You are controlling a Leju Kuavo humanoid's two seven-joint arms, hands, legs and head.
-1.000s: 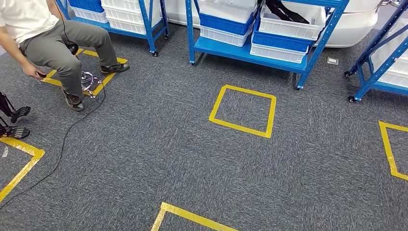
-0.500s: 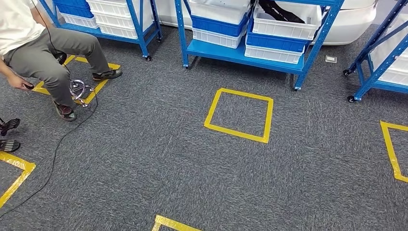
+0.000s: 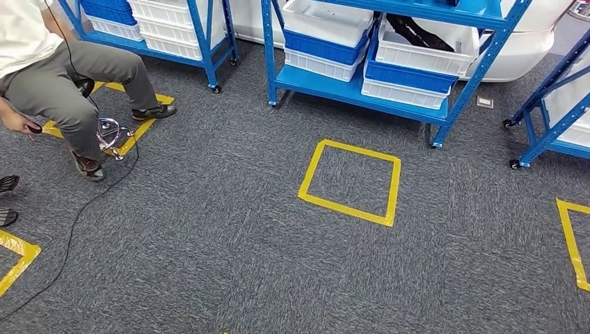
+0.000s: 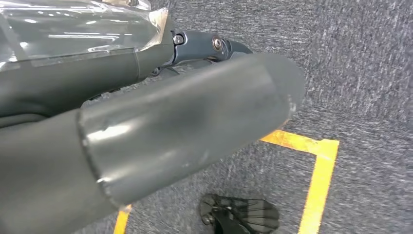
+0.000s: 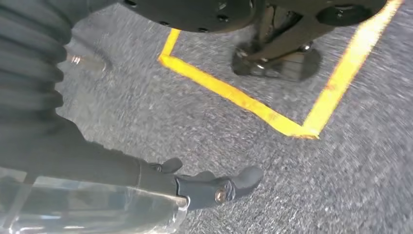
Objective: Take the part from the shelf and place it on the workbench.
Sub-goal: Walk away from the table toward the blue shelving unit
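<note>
**Shelf up ahead, both robot hands hanging over carpet**

Head view: a blue shelf (image 3: 389,76) is seen at the far side of the grey carpet (image 3: 209,243), loaded with white and blue bins (image 3: 327,38). A dark, long thing (image 3: 417,31) is lying in the white bin on the right, its long axis running roughly from the back left toward the front right of the bin. It's probably the part, but the far end is cut off by the shelf beam and the shape can't really be made out. A yellow tape square (image 3: 350,182) is stuck on the floor in front of the shelf. A seated person (image 3: 62,69) is caught at the left edge, with a black cable (image 3: 76,223) trailing across the carpet.

Left wrist view: the left robot hand (image 4: 160,122) is seen up close, thick grey thumb in front and a darker finger behind it, nothing held. The other fingers are hidden by the thumb, so it can't be told whether they're spread or curled. Yellow tape (image 4: 319,170) is seen on the carpet below.

Right wrist view: the right robot hand (image 5: 195,187) is shown over blurry carpet, dark fingers stretched out, nothing gripped, looks open. A yellow tape corner (image 5: 297,126) is seen past it.
</note>
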